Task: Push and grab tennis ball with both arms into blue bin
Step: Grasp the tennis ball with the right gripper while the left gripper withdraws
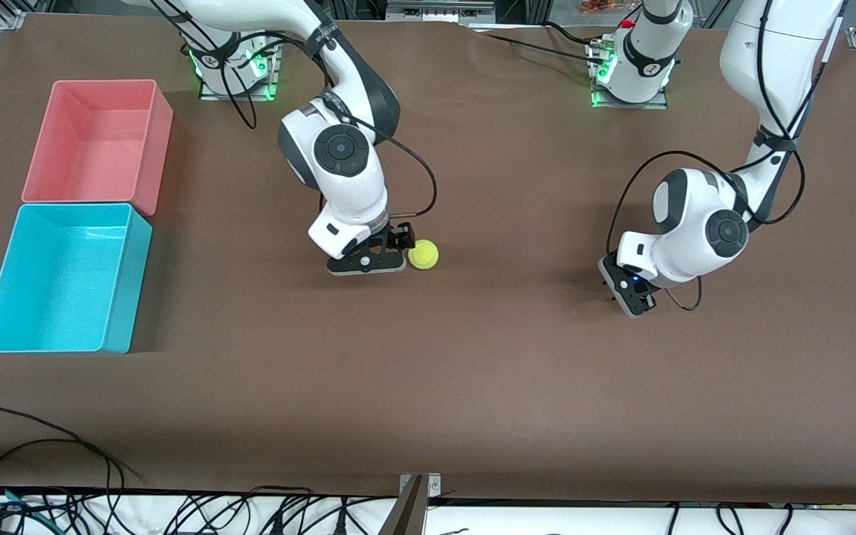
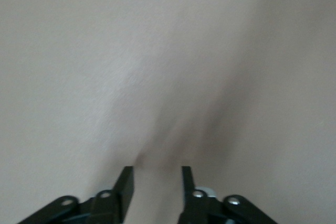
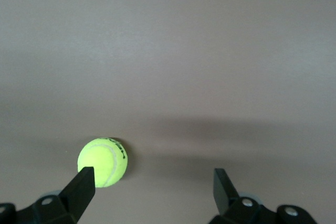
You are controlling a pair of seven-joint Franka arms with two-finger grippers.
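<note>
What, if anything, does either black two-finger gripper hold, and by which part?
Nothing. The open right gripper is high above the fuzzy yellow-green tennis ball; the open left gripper holds nothing.

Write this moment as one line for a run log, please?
right gripper: open, high above tennis ball | left gripper: open, nothing between fingers, over bare table | ball: on table, outside blue bin

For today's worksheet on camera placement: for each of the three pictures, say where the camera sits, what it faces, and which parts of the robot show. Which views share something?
Front view: high across the table, facing both arms; shows right gripper, left gripper, tennis ball, blue bin, pink bin.
Left wrist view: on the left wrist, facing bare table; narrowly parted fingertips.
Right wrist view: on the right wrist; open fingers high above the ball.
Shared: ball in front and right wrist views.
</note>
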